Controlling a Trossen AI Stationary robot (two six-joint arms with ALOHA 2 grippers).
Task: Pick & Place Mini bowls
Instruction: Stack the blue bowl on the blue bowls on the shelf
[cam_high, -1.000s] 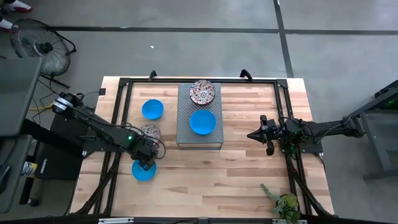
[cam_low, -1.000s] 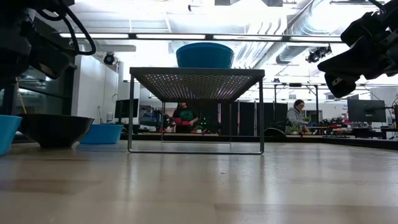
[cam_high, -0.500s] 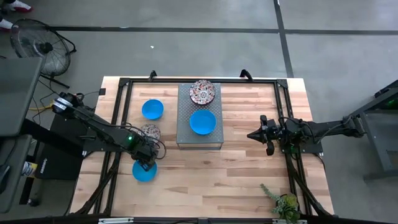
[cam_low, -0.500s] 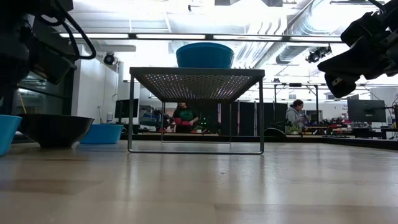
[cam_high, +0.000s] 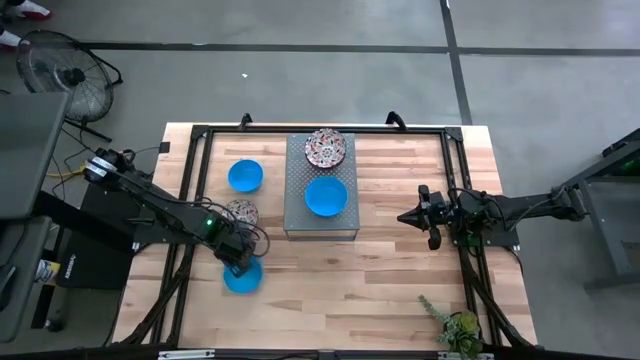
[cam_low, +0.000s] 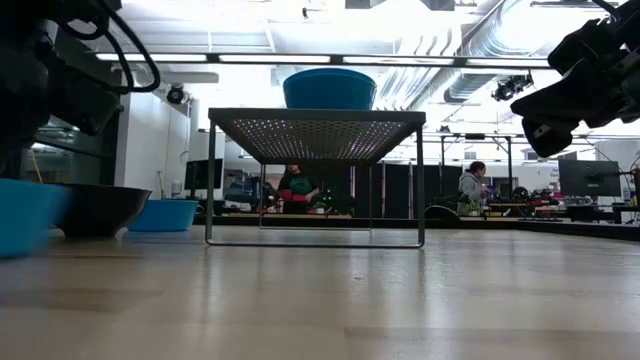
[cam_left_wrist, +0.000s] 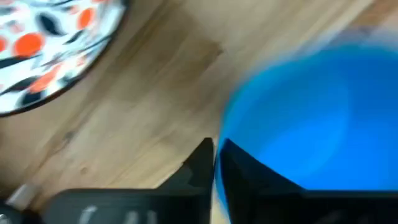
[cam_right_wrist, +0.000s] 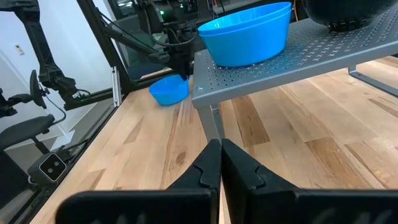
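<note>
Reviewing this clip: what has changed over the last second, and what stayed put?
The left end effector has dragged the blue bowl it grips by the rim a little toward the table's middle and front edge. The patterned bowl beside it, the other blue bowl on the table, the two bowls on the grey rack and the waiting right end effector have not moved.

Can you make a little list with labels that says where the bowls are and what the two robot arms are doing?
On the grey rack: one blue bowl, one patterned bowl
On the table: blue bowl at back left, patterned bowl beside the rack
Left gripper: shut on rim of blue bowl at front left
Right gripper: shut, waiting right of the rack
Bowls seen: five
</note>
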